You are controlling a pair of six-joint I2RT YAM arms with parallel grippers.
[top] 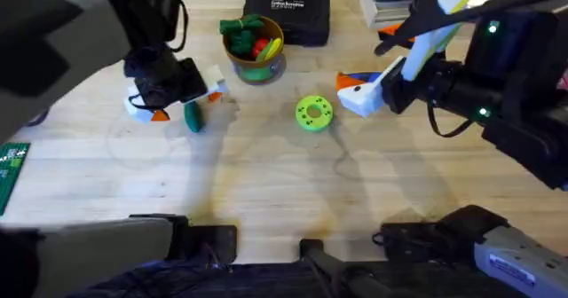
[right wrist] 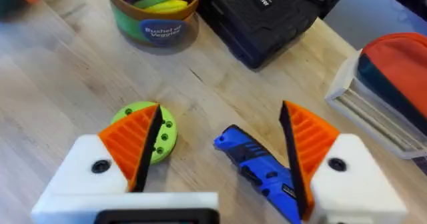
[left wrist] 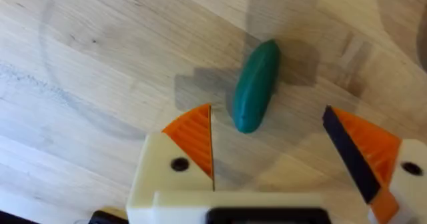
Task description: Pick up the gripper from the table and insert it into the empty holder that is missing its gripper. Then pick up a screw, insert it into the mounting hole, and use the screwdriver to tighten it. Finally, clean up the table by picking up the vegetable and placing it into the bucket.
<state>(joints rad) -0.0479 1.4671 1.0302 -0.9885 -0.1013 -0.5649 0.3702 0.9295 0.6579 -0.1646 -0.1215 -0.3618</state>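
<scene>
**Both grippers sitting open over the table, one above the vegetable, one above the screwdriver**

Left gripper [left wrist: 270,161] is hanging over the table [top: 266,183] with its orange-padded fingers [left wrist: 193,141] spread wide apart and nothing between them. Just ahead of the fingertips, the vegetable [left wrist: 257,85] is lying flat on the wood, a dark green oval set at a slight slant, its near end sitting between the two pads but touching neither. In the overhead view the same vegetable [top: 193,116] is lying just beside the left gripper [top: 160,112], on the left half of the table.

Right gripper [right wrist: 220,151] is also standing open, its fingers well apart. Between them, the screwdriver [right wrist: 257,171] is lying on the table, blue, with one end running under the finger nearer the white-and-orange case; whether that finger is touching it is not clear. A bright green disc [right wrist: 157,127] with holes is resting beside the other finger. From overhead, the right gripper [top: 359,98] is sitting to the right of the green disc [top: 313,112], with the screwdriver [top: 355,79] peeking out behind it.

The bucket [top: 255,48] is standing upright at the back of the table, holding several colourful toy pieces, with a black case [top: 288,12] just behind it.
</scene>
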